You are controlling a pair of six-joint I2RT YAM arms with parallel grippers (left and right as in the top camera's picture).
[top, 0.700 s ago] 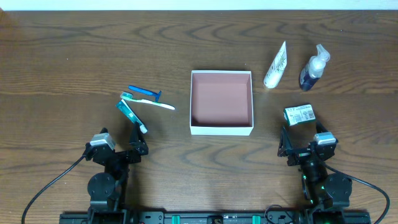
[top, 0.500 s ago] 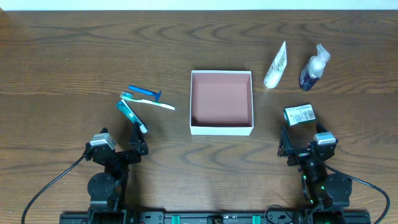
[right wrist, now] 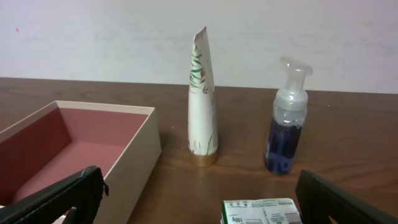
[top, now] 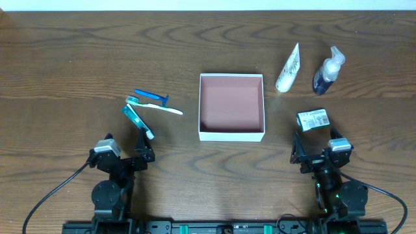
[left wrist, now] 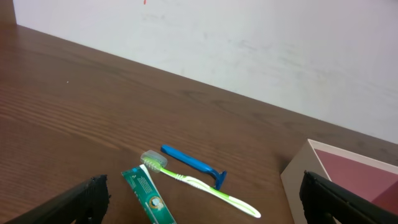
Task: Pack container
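Note:
The container (top: 231,134), a shallow square box with white walls and a pink-brown inside, sits mid-table with nothing in it; it also shows in the left wrist view (left wrist: 298,180) and the right wrist view (right wrist: 134,155). Left of it lie a blue razor (top: 151,97), a green-white toothbrush (top: 156,106) and a green toothpaste tube (top: 137,120). Right of it stand a white tube (top: 288,68), a blue pump bottle (top: 327,70) and lies a small white-labelled carton (top: 312,119). My left gripper (top: 138,155) is open and empty near the toothpaste tube. My right gripper (top: 311,153) is open and empty just on the near side of the carton.
The wood table (top: 78,65) extends bare to the far edge, where a white wall (left wrist: 249,37) rises. Both arm bases stand at the near edge.

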